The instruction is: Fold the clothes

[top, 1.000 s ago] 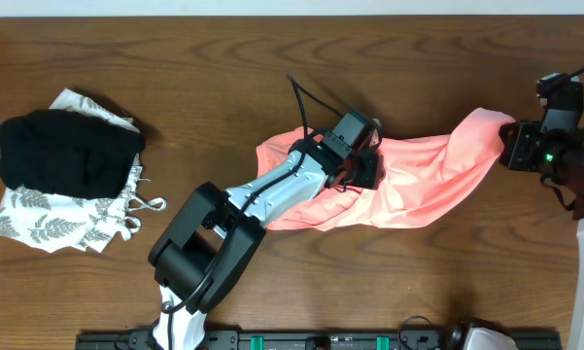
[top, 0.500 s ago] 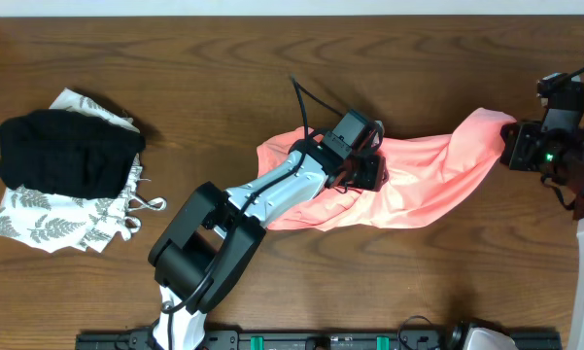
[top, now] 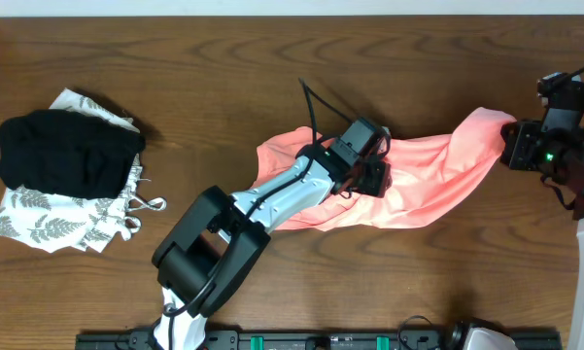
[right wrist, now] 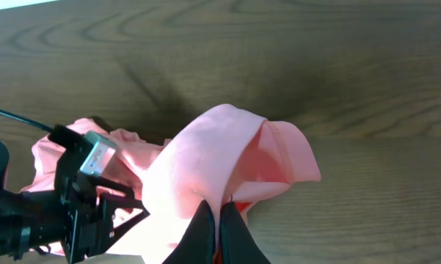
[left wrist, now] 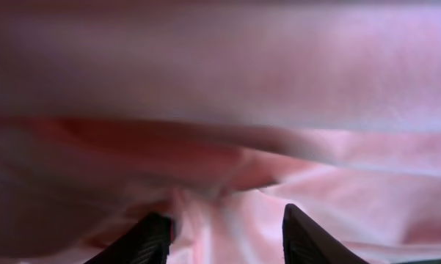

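The clothes, a salmon-pink T-shirt (top: 437,175), lie bunched and stretched across the table's middle right. My left gripper (top: 374,178) is down on the shirt's middle. In the left wrist view its black fingers (left wrist: 150,238) stand apart, open, with pink fabric (left wrist: 279,110) filling the frame and lying between them. My right gripper (top: 513,146) holds the shirt's right end lifted off the table. The right wrist view shows its jaws (right wrist: 219,224) shut on a pinched fold of the shirt (right wrist: 213,161). No lettering shows.
A black folded garment (top: 68,151) lies on a white leaf-print garment (top: 49,224) at the far left. Bare wooden table (top: 223,78) runs along the back. The left arm (top: 272,199) reaches over the shirt's left part.
My left gripper has shifted slightly right along the shirt. The right gripper and the shirt end it holds have not moved.
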